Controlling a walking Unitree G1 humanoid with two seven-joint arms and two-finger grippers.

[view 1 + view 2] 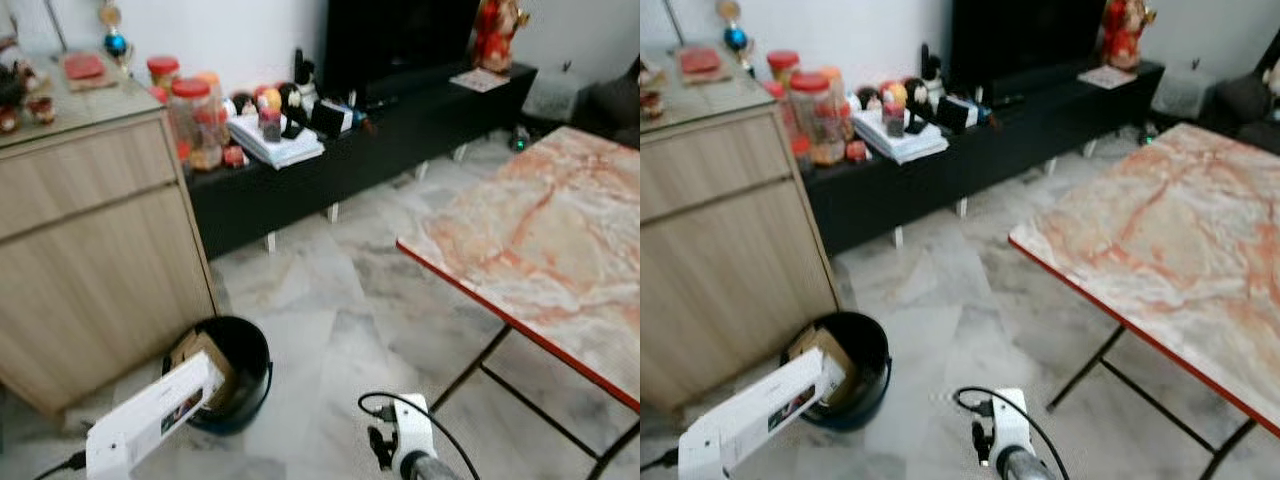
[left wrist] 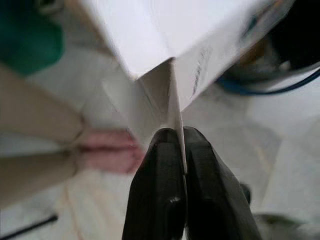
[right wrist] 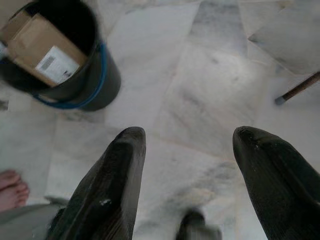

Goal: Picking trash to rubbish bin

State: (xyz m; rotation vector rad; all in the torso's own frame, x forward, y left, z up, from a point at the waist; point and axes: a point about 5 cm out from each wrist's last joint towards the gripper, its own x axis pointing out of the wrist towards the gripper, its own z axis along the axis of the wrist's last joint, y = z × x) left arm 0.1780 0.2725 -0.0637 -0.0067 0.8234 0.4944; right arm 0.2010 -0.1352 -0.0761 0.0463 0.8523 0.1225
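Left gripper pinching white carton beside black bin | bin holds cardboard box | right gripper spread over floor

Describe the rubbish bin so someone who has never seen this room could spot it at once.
Start at the tall light wooden cabinet on the left. On the marble floor at its front corner stands the rubbish bin. It is a round black bucket with a brown cardboard box sticking out of it.

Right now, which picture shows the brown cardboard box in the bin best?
The right wrist view: the cardboard box and its label are plain inside the black bin. In both eye views the white carton partly covers it. In the left wrist view it is only a blur.
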